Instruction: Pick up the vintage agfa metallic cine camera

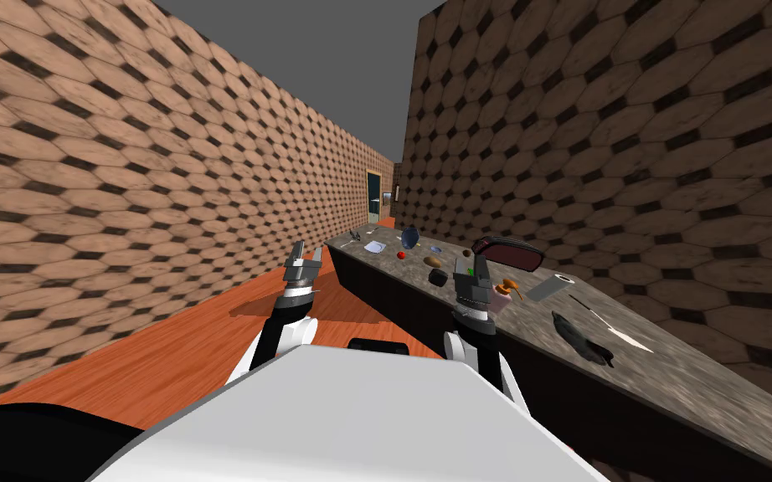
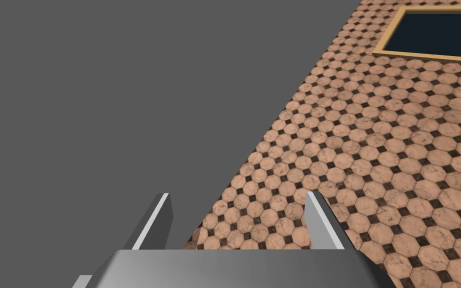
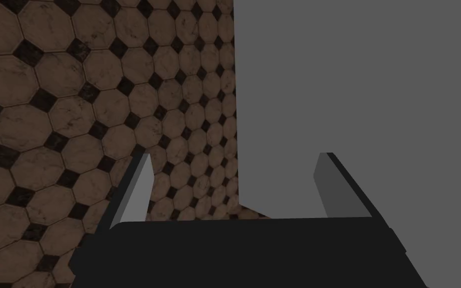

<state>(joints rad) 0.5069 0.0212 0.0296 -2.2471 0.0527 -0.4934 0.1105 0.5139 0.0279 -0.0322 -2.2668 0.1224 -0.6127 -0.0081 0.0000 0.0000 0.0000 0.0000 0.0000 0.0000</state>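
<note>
A long stone-topped counter [image 1: 694, 376] runs along the right wall in the head view, with several small things on it. I cannot tell which is the cine camera; a small dark boxy thing [image 1: 437, 278] lies near the counter's front edge, just left of my right gripper. My right gripper [image 1: 466, 266] is raised over that edge with its fingers pointing up, and it is open [image 3: 237, 155] and empty. My left gripper [image 1: 303, 255] is held up over the orange floor, left of the counter, and is also open [image 2: 237, 197] and empty.
On the counter lie a red and black long object [image 1: 507, 251], a grey flat sheet [image 1: 550, 287], an orange item [image 1: 510, 290], a black lump [image 1: 581, 339], a brown lump [image 1: 432, 261], a red ball [image 1: 401, 254] and a blue item [image 1: 410, 238]. Tiled walls close both sides.
</note>
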